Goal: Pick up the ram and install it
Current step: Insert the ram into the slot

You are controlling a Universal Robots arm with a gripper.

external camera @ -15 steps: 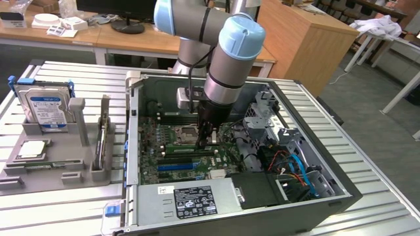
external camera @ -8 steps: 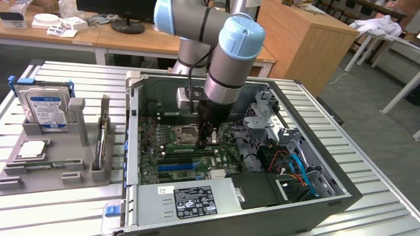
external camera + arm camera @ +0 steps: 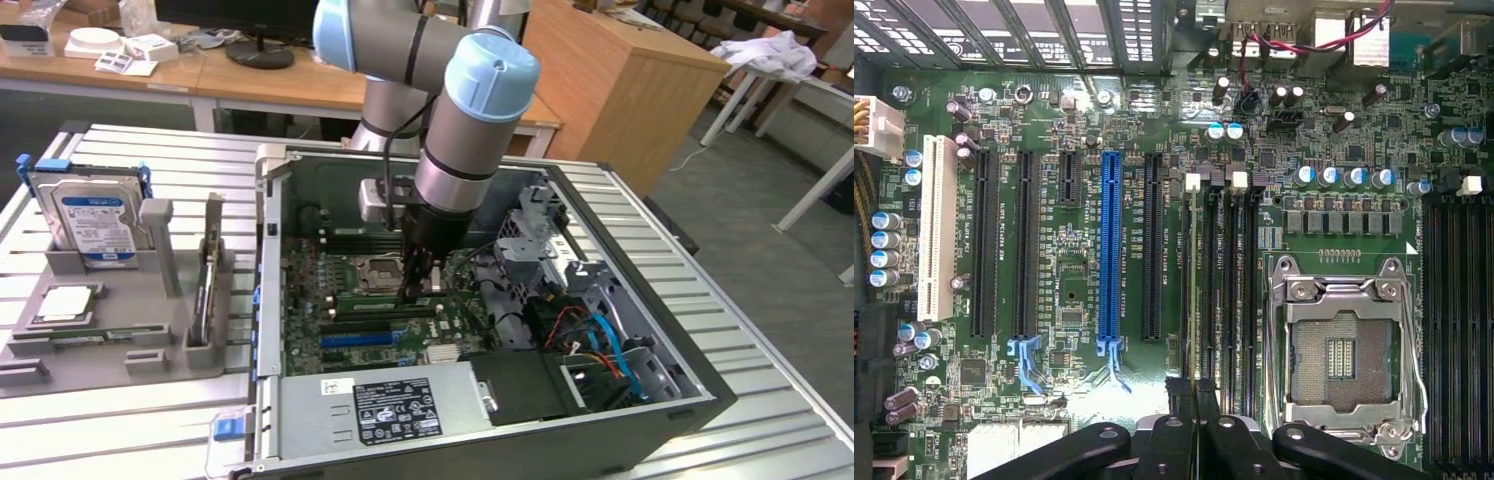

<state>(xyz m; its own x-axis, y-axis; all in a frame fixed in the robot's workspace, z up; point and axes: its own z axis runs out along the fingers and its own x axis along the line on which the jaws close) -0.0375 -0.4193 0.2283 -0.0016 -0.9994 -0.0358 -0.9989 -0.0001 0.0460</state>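
My gripper (image 3: 422,285) reaches down into the open computer case (image 3: 694,395), just beside the CPU socket (image 3: 378,270). In the wrist view its black fingers (image 3: 1179,440) meet, shut, at the gripper's tip (image 3: 1194,390) over the first of the black memory slots (image 3: 1216,290). From between the fingertips a thin strip, the ram (image 3: 1191,290) seen edge-on, runs along that slot toward its white latch (image 3: 1192,182). I cannot tell whether the stick is seated in the slot or hovering just above it.
The open CPU socket (image 3: 1344,350) lies right beside the slots, and a blue expansion slot (image 3: 1112,250) on the other side. A grey parts tray (image 3: 120,350) with a blue-labelled hard drive (image 3: 94,215) stands at the exterior view's left. Cables (image 3: 601,340) and the power supply (image 3: 394,405) fill the case's near side.
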